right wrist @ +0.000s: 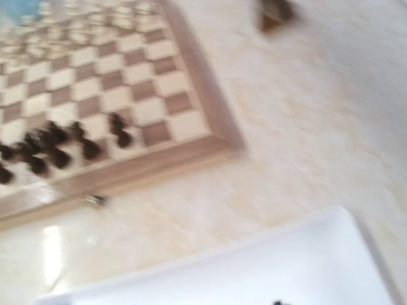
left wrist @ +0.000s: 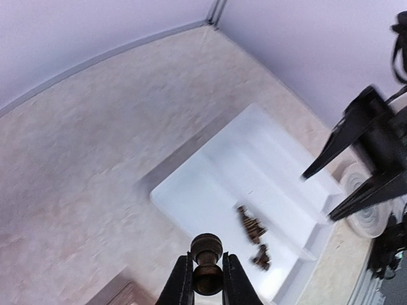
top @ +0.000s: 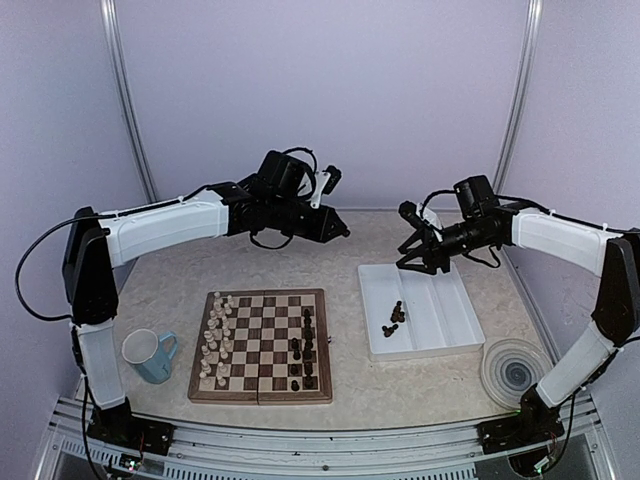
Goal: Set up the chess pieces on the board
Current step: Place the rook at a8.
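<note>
While our left jaws pinched a dark chess piece (left wrist: 206,264) above the surface (top: 170,290) and our right jaws hung spread over the tray (top: 450,320), we judged its placement on the board (top: 265,330) due next.

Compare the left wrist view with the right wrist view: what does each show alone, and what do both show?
Left wrist only: the left gripper shut on a held piece, loose dark pieces lying in the tray, and the right gripper with its fingers apart at the picture's right edge. Right wrist only, blurred: the board, with placed dark pieces near one edge and cream pieces at the opposite edge. Both: the tray and the table.
</note>
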Tool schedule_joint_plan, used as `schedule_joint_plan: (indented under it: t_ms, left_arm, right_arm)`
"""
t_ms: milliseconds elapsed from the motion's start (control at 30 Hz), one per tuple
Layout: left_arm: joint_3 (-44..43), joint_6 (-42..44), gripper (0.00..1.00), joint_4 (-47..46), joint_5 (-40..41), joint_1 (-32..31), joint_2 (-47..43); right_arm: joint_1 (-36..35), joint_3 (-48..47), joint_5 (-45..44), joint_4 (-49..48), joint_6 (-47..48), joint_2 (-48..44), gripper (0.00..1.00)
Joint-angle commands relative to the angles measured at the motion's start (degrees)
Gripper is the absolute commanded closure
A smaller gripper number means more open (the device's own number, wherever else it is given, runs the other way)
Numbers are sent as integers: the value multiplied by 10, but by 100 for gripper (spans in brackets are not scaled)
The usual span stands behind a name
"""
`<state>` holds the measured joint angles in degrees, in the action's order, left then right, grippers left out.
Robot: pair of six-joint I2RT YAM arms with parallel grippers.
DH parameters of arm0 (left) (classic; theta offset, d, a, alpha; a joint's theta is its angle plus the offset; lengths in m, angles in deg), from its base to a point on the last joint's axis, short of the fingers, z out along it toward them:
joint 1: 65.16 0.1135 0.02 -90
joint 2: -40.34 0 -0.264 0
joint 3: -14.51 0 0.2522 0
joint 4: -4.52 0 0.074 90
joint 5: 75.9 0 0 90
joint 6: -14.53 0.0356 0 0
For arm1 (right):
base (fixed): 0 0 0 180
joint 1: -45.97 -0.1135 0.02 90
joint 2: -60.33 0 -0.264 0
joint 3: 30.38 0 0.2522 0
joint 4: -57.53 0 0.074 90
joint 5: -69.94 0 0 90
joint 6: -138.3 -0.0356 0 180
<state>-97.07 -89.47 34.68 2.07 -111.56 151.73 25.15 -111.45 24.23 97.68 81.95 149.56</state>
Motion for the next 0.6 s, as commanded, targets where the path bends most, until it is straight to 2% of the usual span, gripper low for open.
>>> schedule_joint_plan:
  t_ms: [0,200,567]
  left_arm:
    - [-21,68,90,162,68,18,15]
    - [-27,94,91,246,118,24,36]
    - [-42,89,91,266,116,22,99]
  right_arm:
    - [22,12,-28,-18,5,-13,54]
    - [23,4,-24,-5,13,9,53]
    - [23,5,-23,4,21,19,53]
